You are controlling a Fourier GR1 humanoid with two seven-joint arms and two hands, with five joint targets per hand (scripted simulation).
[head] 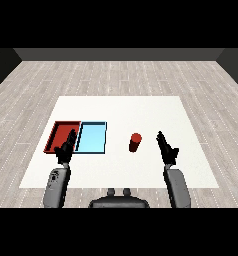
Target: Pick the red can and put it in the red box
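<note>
The red can (135, 142) stands upright mid-worktop (141, 107), just left of the right hand (167, 149), whose straight fingers hold nothing.

Light falls evenly and fairly brightly over the white table (141, 107), which reads as the brightest surface, with no glare or hot spots on it. Shadows are almost missing, though the red can (135, 142) shows a very dark side below its bright top, and the black hands cast no clear shade on the tabletop. The wooden floor (116, 75) looks a duller grey, the far wall is dark, and straight edges stay straight out to the borders.
</note>
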